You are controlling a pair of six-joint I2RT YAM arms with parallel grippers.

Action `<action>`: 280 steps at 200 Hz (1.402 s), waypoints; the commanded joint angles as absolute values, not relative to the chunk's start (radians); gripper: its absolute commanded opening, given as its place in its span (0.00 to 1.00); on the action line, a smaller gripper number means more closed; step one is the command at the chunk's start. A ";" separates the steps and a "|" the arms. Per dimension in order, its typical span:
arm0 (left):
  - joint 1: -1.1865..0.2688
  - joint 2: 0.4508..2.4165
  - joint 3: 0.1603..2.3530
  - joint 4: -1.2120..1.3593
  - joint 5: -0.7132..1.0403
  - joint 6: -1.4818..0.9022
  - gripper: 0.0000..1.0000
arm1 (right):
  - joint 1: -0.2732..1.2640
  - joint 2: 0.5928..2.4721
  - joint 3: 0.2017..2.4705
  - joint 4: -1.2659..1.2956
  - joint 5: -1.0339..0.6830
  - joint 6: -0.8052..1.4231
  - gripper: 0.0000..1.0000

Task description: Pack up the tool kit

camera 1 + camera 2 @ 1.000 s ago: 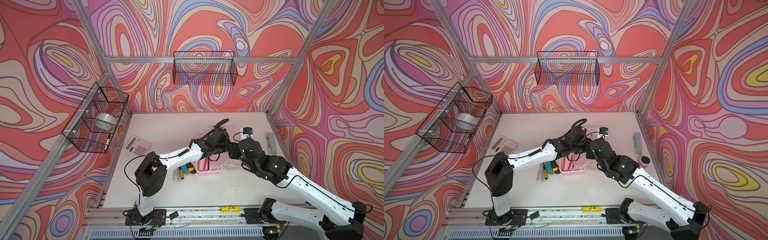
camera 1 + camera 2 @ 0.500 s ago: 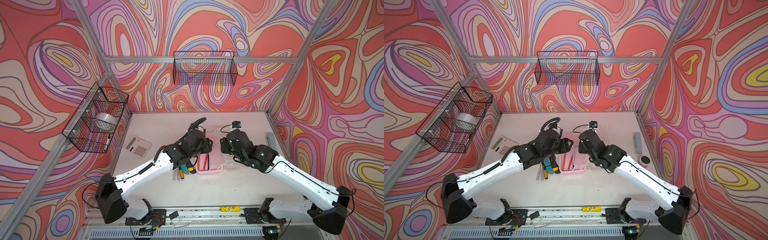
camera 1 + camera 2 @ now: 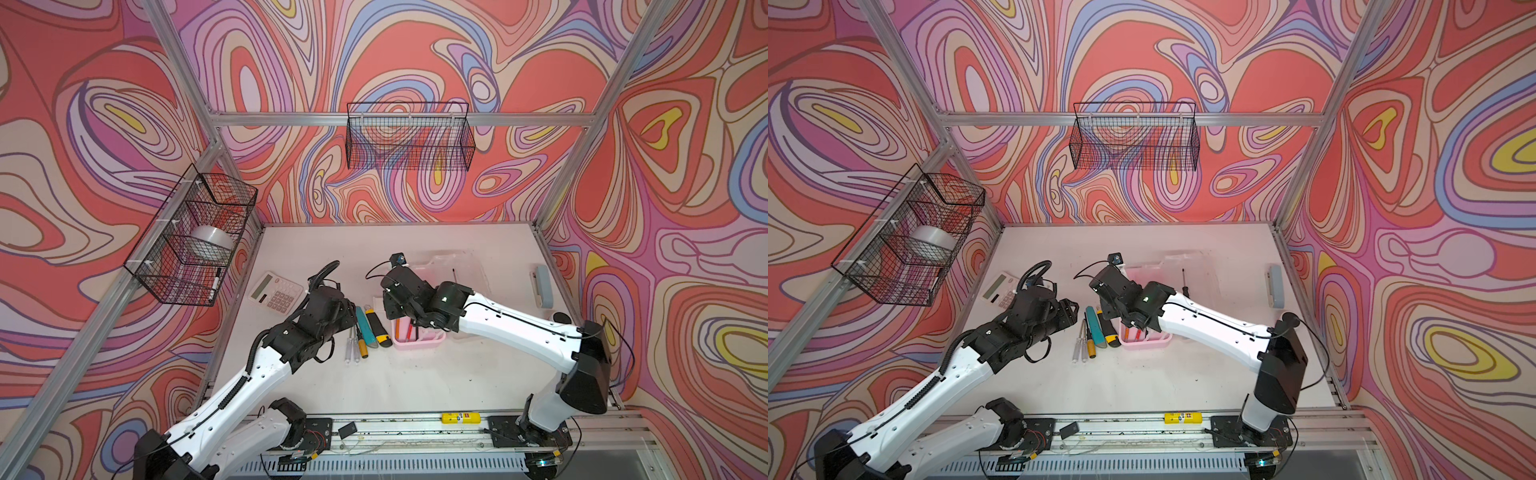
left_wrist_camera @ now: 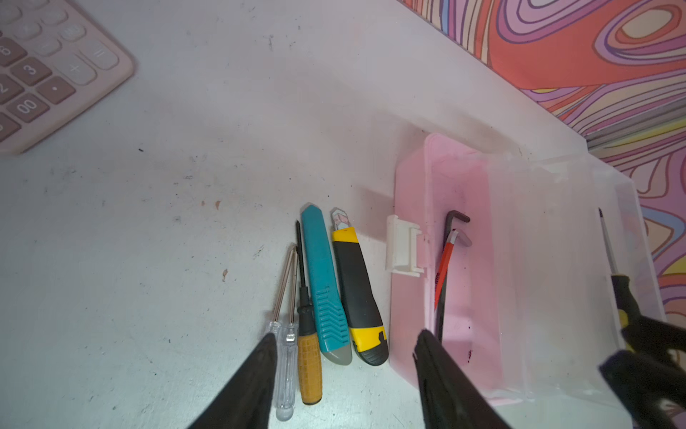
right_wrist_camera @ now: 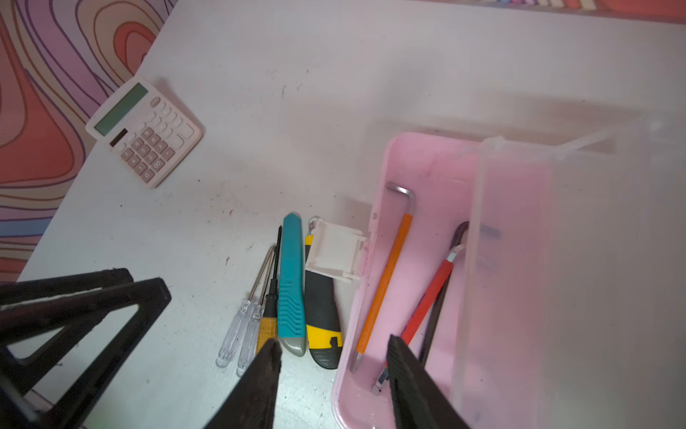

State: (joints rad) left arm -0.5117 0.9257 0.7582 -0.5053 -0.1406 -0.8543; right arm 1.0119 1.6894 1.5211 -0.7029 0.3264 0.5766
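The tool kit (image 3: pixel 419 343) is a pink box standing open at mid-table, its translucent lid (image 3: pixel 461 266) folded out to the right. Orange, red and black hex keys (image 5: pixel 386 275) lie inside it. Left of the box lie a teal knife (image 4: pixel 323 282), a yellow-black knife (image 4: pixel 356 289) and three small screwdrivers (image 4: pixel 308 334). A black screwdriver (image 3: pixel 1183 282) rests on the lid. My left gripper (image 4: pixel 345 338) is open and empty above the handles of these tools. My right gripper (image 5: pixel 332 343) is open and empty over the box's left rim.
A white calculator (image 3: pixel 276 291) lies at the left of the table and a grey-blue stapler (image 3: pixel 542 286) at the right edge. Wire baskets hang on the left wall (image 3: pixel 191 237), holding a tape roll, and on the back wall (image 3: pixel 409 137).
My left gripper has drawn back leftward from over the box to above the loose tools. My right gripper has shifted left to the box's left rim. Both jaws stand slightly wider.
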 commanded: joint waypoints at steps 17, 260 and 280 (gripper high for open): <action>-0.380 0.876 0.663 -0.481 0.004 -0.885 0.60 | 1.043 1.821 1.603 -0.699 0.222 0.573 0.48; -0.300 0.936 0.553 -0.381 0.090 -0.899 0.58 | 1.051 2.180 1.677 -0.670 0.157 0.576 0.43; -0.299 0.940 0.544 -0.374 0.091 -0.900 0.58 | 1.051 2.194 1.682 -0.669 0.162 0.578 0.43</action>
